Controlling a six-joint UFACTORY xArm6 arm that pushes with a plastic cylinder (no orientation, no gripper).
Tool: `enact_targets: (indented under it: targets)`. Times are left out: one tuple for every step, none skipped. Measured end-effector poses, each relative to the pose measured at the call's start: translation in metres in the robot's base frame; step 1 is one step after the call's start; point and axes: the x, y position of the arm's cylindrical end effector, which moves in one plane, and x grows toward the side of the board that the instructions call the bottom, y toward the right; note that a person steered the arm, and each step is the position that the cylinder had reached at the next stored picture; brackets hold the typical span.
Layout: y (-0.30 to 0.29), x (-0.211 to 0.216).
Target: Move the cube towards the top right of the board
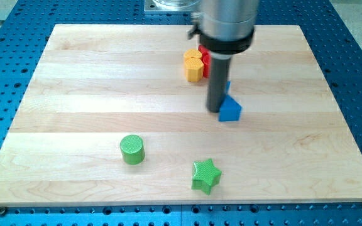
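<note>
My tip (pixel 215 110) has no jaws to open or close; it is a plain rod end resting at board height. It stands against the left face of the blue triangular block (pixel 230 110), touching or just short of it; the exact contact cannot be told.

The blue triangular block lies immediately to the view's right of my tip, a little right of the middle of the wooden board (pixel 74 94).

Handling, as judged from the view: the block appears small, rigid and light, and it should slide readily on the smooth wood. There is nothing to grasp; it is moved by pushing only. Apply the push on the lower-left face, centred, so the block travels up and to the right without spinning off.

Behind my tip, toward the view's top, sit a yellow block (pixel 193 65) and a red block (pixel 205 59), partly hidden by the rod. A green cylinder (pixel 132 149) and a green star (pixel 206 175) lie well apart, toward the view's bottom.
</note>
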Motion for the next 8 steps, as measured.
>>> enact_targets:
  targets:
    - [0.034,-0.031]
    - [-0.01,0.01]
    - [-0.009,-0.015]
    - [0.027,-0.057]
    - [0.053,-0.096]
    - [0.037,-0.094]
    - [0.028,-0.073]
    - [0.017,-0.085]
